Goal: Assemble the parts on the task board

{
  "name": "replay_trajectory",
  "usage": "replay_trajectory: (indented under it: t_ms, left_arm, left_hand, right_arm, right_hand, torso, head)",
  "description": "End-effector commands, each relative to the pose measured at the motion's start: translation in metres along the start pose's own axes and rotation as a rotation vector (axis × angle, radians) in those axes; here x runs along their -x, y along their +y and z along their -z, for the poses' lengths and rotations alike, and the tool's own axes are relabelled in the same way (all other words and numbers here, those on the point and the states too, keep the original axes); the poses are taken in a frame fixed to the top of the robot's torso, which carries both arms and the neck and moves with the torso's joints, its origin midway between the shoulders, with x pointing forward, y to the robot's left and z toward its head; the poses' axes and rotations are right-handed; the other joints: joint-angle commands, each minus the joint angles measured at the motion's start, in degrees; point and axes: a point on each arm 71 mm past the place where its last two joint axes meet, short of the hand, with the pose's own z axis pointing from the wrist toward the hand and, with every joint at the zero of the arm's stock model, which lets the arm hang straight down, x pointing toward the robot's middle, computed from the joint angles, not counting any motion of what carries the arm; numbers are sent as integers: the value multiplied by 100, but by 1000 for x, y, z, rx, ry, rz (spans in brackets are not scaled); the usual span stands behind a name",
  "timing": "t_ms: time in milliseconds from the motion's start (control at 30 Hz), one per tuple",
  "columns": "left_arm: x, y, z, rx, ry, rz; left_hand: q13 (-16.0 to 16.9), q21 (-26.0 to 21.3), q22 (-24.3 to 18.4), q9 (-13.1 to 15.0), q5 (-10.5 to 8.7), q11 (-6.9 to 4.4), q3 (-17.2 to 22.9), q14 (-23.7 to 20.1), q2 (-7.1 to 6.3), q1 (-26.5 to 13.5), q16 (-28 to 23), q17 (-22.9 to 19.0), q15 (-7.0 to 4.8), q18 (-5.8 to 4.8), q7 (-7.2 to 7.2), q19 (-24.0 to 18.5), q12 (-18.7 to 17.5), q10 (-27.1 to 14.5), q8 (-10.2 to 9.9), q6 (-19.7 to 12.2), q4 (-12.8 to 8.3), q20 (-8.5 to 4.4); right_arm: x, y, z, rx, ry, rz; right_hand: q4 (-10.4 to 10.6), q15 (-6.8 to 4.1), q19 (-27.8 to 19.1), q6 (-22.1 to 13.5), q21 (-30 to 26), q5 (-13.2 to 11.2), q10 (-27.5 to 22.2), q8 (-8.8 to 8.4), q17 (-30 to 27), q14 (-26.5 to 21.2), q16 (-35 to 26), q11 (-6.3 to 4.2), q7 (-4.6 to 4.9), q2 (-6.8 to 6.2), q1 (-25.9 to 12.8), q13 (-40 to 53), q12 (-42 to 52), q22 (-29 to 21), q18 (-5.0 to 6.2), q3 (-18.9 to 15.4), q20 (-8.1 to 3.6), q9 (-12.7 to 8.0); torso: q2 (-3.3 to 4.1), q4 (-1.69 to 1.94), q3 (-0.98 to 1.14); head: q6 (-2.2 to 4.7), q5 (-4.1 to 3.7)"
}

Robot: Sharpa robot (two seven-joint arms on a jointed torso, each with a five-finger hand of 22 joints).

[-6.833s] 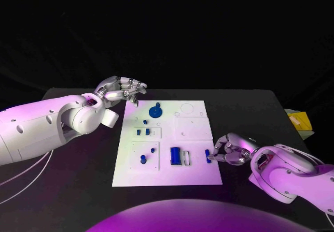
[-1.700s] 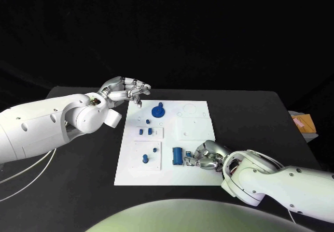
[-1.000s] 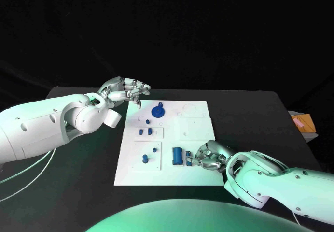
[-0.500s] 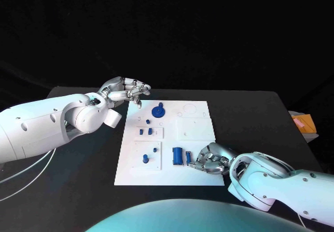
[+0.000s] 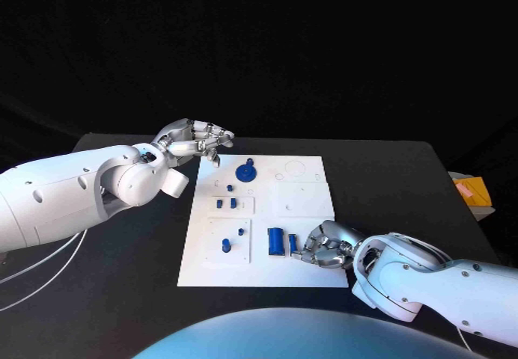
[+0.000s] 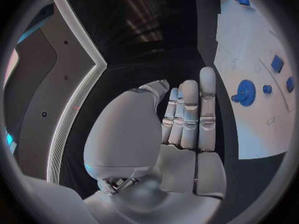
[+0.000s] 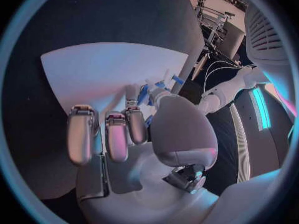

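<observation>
Seating small blue part [image 5: 293, 244] beside blue block [image 5: 275, 241]; right hand [image 5: 327, 245] pinching it; keep vertical, press gently; left hand [image 5: 197, 140] curled, empty, off board [image 5: 308, 271].

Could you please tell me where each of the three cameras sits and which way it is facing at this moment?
Head view: on the robot's head, looking down at the black table and white task board; both white arms and the left hand and right hand show.
Left wrist view: behind the left hand, facing past its fingers to the board's edge.
Right wrist view: behind the right hand, facing its fingers over the board.
Shared: the left wrist and head views both show the round blue gear-like part.
</observation>
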Motion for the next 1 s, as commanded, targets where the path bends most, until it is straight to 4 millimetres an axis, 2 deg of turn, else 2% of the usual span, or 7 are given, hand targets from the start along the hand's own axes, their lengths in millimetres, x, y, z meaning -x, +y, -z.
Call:
replay_trajectory:
  t_ms: [33,267,500,600,700,867,1000]
  left_arm:
    - [-2,-1,0,-8,16,11]
    - [-2,-1,0,-7,15,10]
    - [-2,-1,0,-7,16,9]
    - [-2,-1,0,-6,16,9]
    - [-2,-1,0,-6,17,8]
    - [-2,-1,0,-6,16,8]
    - [-2,-1,0,-7,16,8]
  left_hand:
    - [8,-23,-9,8,-6,-2,35,-29,25,-42,24,-7,20,35,-19,49,28,-48,24,-40,-5,5]
    - [8,-23,-9,8,-6,-2,35,-29,25,-42,24,-7,20,35,-19,49,28,-48,24,-40,-5,5]
    - [8,-26,-11,13,-5,-3,42,-30,22,-32,24,-8,18,35,-19,51,32,-50,26,-43,-18,3]
    - [8,-27,-12,16,-3,-5,50,-31,19,-14,24,-9,16,36,-21,53,34,-51,27,-43,-35,2]
    - [8,-27,-12,16,-3,-5,50,-31,19,-14,24,-9,16,36,-21,53,34,-51,27,-43,-35,2]
    - [8,-27,-12,16,-3,-5,50,-31,19,-14,24,-9,16,36,-21,53,34,-51,27,-43,-35,2]
    - [8,-27,-12,16,-3,-5,50,-31,19,-14,24,-9,16,36,-21,53,34,-51,27,-43,-35,2]
  right_arm:
    - [-1,0,-3,3,10,21]
    - [1,-2,-6,-6,-3,17]
    - [0,-3,-7,-7,17,18]
    - [-1,-2,-7,-4,28,21]
    - [-2,-1,-6,2,38,20]
    - [-2,0,-5,24,38,7]
    - [-1,0,-3,35,27,-2]
  right_hand:
    - [36,-36,441,4,-6,-4,10,6,1510,609,25,-5,1,48,30,601,-10,1052,-100,0,-29,-10]
    - [71,-36,442,7,-2,31,18,4,1510,609,25,-5,2,102,39,610,0,1055,-101,10,-29,-15]
    - [27,-37,442,-2,-7,76,12,-3,1510,609,25,-7,-2,60,144,604,-8,1055,-100,5,-30,-21]
    - [-30,-37,441,-4,-12,-153,7,-10,1510,609,25,-6,0,30,308,603,-12,1056,-99,34,-29,-33]
    - [-56,-34,440,-9,-17,-260,3,-17,1510,609,25,-2,6,-36,371,600,-17,1056,-99,25,-26,-40]
    - [70,-17,441,3,-19,-628,-1,-16,1510,609,25,16,22,-181,279,599,-20,1060,-99,-143,-12,-52]
    - [101,-17,441,5,-24,-683,-3,-11,1510,609,25,16,21,-230,243,598,-22,1060,-98,-226,-11,-53]
  torso:
    - [-2,-3,0]
    - [-9,-9,0]
    - [-6,-9,0]
    - [-8,-10,0]
    - [-7,-10,0]
    - [-11,-7,-3]
    - [-11,-6,-1]
  head:
    - [-1,16]
    - [-1,16]
    - [-1,6]
    - [-1,5]
    - [-1,4]
    - [-1,0]
    - [-1,-2]
